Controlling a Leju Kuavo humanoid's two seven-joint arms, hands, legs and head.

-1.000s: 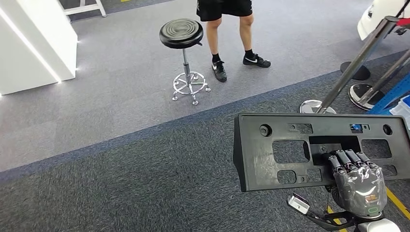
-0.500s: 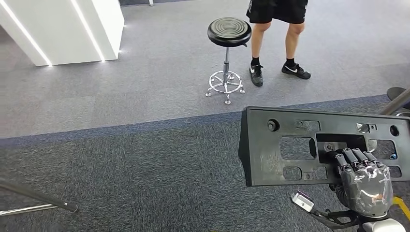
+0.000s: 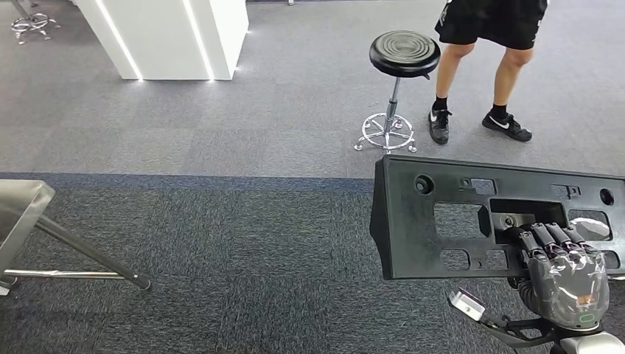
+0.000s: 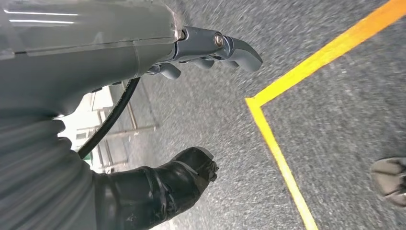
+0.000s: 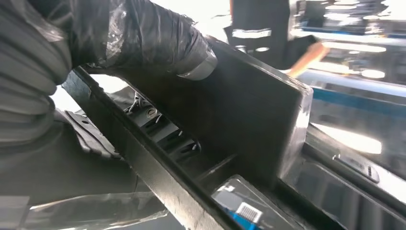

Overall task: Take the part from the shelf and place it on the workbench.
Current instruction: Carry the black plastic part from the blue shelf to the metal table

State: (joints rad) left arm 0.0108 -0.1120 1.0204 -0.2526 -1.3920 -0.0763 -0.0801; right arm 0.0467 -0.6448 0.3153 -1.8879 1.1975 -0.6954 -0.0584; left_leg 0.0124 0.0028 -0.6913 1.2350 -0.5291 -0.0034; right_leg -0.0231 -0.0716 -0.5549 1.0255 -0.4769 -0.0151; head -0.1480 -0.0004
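Note:
The part point(image 3: 420, 221) is a flat black plastic panel with several cut-outs, held upright above the carpet at the lower right of the head view. My right hand point(image 3: 564, 284) grips it at its lower right, fingers hooked through a middle opening. In the right wrist view the thumb point(image 5: 143, 38) presses on the part point(image 5: 249, 115), close to the camera. My left hand point(image 4: 143, 52) hangs over the grey floor in the left wrist view, with its fingers point(image 4: 239, 48) and thumb point(image 4: 186, 170) apart and nothing between them.
A black round stool point(image 3: 404, 55) stands ahead, with a person's legs point(image 3: 472, 88) right beside it. A white pillar point(image 3: 169, 37) stands at the far left. A metal surface corner point(image 3: 22, 214) with a slanted leg point(image 3: 88, 254) is at the left edge. A yellow line point(image 4: 273, 139) marks the floor.
The whole picture has shifted right, so the camera has turned left. The metal surface at the left has come into view. The part stays in my right hand's grip.

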